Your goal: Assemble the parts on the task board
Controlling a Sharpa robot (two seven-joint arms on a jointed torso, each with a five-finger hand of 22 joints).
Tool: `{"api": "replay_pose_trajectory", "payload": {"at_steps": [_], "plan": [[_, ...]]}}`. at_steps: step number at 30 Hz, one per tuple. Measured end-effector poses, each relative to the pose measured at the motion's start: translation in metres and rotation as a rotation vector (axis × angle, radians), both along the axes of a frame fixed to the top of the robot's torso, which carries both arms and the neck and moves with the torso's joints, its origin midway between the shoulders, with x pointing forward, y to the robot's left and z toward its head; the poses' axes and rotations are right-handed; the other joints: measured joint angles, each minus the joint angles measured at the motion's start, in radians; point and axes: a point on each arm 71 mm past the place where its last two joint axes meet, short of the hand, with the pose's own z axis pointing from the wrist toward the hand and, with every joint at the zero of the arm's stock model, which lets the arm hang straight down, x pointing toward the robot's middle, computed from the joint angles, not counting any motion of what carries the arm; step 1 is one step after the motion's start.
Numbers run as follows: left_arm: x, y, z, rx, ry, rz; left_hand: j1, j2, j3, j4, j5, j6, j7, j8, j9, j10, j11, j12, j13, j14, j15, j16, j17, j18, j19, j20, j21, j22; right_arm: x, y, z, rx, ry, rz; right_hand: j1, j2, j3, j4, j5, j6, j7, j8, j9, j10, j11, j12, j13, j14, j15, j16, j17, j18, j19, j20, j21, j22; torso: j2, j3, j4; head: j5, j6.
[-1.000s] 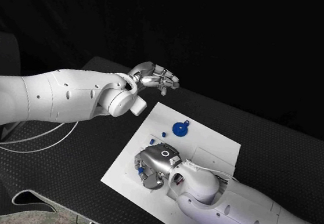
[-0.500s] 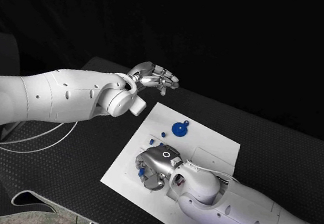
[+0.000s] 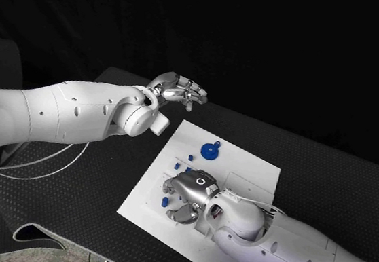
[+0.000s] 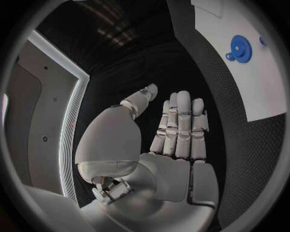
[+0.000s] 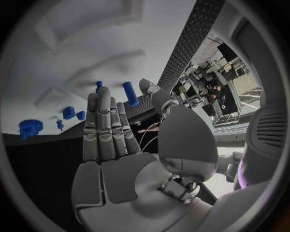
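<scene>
Head view: my left hand (image 3: 180, 91) sits off the far corner of the task board (image 3: 248, 167), above the black surface (image 3: 340, 178), fingers curled loosely, nothing in it. My right hand (image 3: 188, 196) hovers low over the board's near-left part; can't tell from here if it touches anything. Blue gear (image 3: 210, 151) sits on the far part of the board, small blue parts (image 3: 183, 166) between it and my right hand. Left wrist view: left hand (image 4: 175, 140) flat, fingers straight and pressed side by side, thumb apart, holding nothing; gear (image 4: 240, 48) and board (image 4: 253, 87) lie well beyond the fingertips. Right wrist view: right hand (image 5: 115, 145) flat too, fingers together, thumb out to the side, empty; a blue peg (image 5: 130, 93) sits just past the fingertips, more blue pieces (image 5: 68, 112) and the gear (image 5: 30, 127) off to one side on the board (image 5: 79, 63). Risks as I see it: the head camera sees the peg between the right hand's fingers and thumb, so a careless reach could knock it over or flick it off the board; pressing down could also shift the board.
</scene>
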Motion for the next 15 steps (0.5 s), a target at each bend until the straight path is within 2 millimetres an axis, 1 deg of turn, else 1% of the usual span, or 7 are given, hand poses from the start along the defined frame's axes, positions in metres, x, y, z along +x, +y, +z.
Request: {"api": "replay_pose_trajectory", "payload": {"at_steps": [3, 7, 9, 11, 12, 13, 15], "plan": [[0.0, 0.0, 0.0, 0.001, 0.0, 0.001, 0.0, 0.0, 0.0, 0.0, 0.0, 0.0, 0.0, 0.0, 0.0, 0.0, 0.0, 0.0, 0.0, 0.0, 0.0, 0.0, 0.0, -0.001, 0.0, 0.0, 0.0, 0.0, 0.007, -0.012, 0.01, 0.017, -0.009, -0.012, 0.0, 0.0, -0.003, 0.003, 0.0, -0.002, 0.002, 0.0, -0.001, -0.004, 0.004, 0.0, 0.0, 0.0, 0.0, 0.0, -0.001, 0.0, 0.0, 0.0, -0.004, 0.003, 0.0, -0.0001, -0.0004, 0.0, 0.002], [0.002, 0.003, -0.001, 0.004, -0.001, 0.01, 0.0, 0.0, 0.0, 0.0, 0.0, 0.0, 0.0, 0.0, 0.0, 0.0, 0.0, 0.0, 0.0, 0.0, 0.0, 0.0, 0.0, -0.004, 0.0, 0.0, 0.0, 0.0, 0.019, -0.028, 0.035, 0.082, 0.004, -0.043, 0.0, 0.0, -0.006, 0.007, -0.017, -0.002, 0.002, 0.0, -0.001, -0.004, 0.003, 0.003, 0.001, 0.0, 0.0, 0.0, -0.003, 0.0, 0.0, 0.0, -0.004, 0.004, -0.002, 0.0, -0.0016, -0.003, 0.008], [0.003, 0.005, -0.001, 0.007, -0.002, 0.015, 0.0, 0.0, 0.0, 0.0, 0.0, 0.0, 0.0, 0.0, 0.0, 0.0, 0.0, 0.0, 0.0, 0.0, 0.0, 0.0, 0.001, -0.005, 0.0, 0.0, 0.0, 0.0, 0.03, -0.039, 0.051, 0.103, 0.014, -0.063, -0.001, 0.004, -0.001, 0.018, -0.025, 0.004, -0.004, 0.004, 0.001, 0.007, -0.006, 0.015, 0.004, 0.009, -0.009, 0.005, -0.003, 0.0, 0.011, -0.004, -0.004, 0.007, -0.002, 0.0004, -0.0028, -0.01, 0.012], [0.004, 0.006, -0.001, 0.008, -0.003, 0.016, 0.0, 0.0, -0.002, 0.002, 0.0, -0.001, 0.001, 0.0, 0.0, 0.0, 0.0, 0.001, 0.0, 0.0, 0.0, 0.0, 0.001, -0.006, 0.0, 0.0, 0.0, 0.0, 0.042, -0.056, 0.064, 0.104, 0.031, -0.086, 0.003, 0.048, 0.018, 0.038, -0.041, 0.004, -0.004, 0.004, 0.001, 0.035, -0.019, 0.031, 0.009, 0.021, -0.02, 0.018, -0.003, 0.001, 0.031, -0.009, -0.004, 0.008, -0.004, 0.0005, -0.0044, -0.023, 0.022], [0.004, 0.006, -0.001, 0.008, -0.003, 0.017, -0.003, 0.001, -0.004, 0.007, 0.0, -0.003, 0.003, 0.0, -0.001, 0.0, 0.0, 0.005, 0.002, 0.0, 0.0, 0.0, 0.001, -0.006, 0.0, 0.0, 0.0, 0.0, 0.045, -0.063, 0.067, 0.103, 0.046, -0.1, 0.007, 0.059, 0.025, 0.044, -0.043, 0.008, -0.008, 0.004, 0.001, 0.046, -0.023, 0.036, 0.01, 0.028, -0.027, 0.024, -0.002, 0.001, 0.037, -0.015, 0.0, 0.008, -0.004, 0.001, -0.0056, -0.027, 0.026], [0.005, 0.006, -0.001, 0.009, -0.003, 0.017, -0.005, 0.001, -0.004, 0.008, 0.0, -0.003, 0.003, 0.0, -0.001, 0.0, 0.0, 0.005, 0.002, 0.0, 0.0, 0.0, 0.001, -0.006, 0.0, 0.0, 0.0, 0.0, 0.046, -0.066, 0.067, 0.103, 0.052, -0.105, 0.008, 0.061, 0.026, 0.046, -0.043, 0.009, -0.009, 0.004, 0.001, 0.049, -0.024, 0.038, 0.01, 0.032, -0.027, 0.025, -0.002, 0.001, 0.041, -0.015, 0.001, 0.008, -0.005, 0.0013, -0.0063, -0.03, 0.029], [0.005, 0.008, -0.002, 0.01, -0.003, 0.019, -0.012, -0.002, -0.004, 0.01, 0.0, -0.005, 0.004, 0.0, -0.001, 0.0, 0.0, 0.005, 0.002, 0.0, 0.0, 0.0, 0.001, -0.006, 0.0, 0.0, 0.0, 0.0, 0.052, -0.083, 0.068, 0.1, 0.105, -0.145, 0.009, 0.067, 0.029, 0.049, -0.056, 0.009, -0.009, 0.009, 0.001, 0.063, -0.032, 0.044, 0.012, 0.046, -0.035, 0.033, 0.0, 0.005, 0.056, -0.024, 0.005, 0.008, -0.007, 0.0022, -0.0093, -0.039, 0.036]]}}
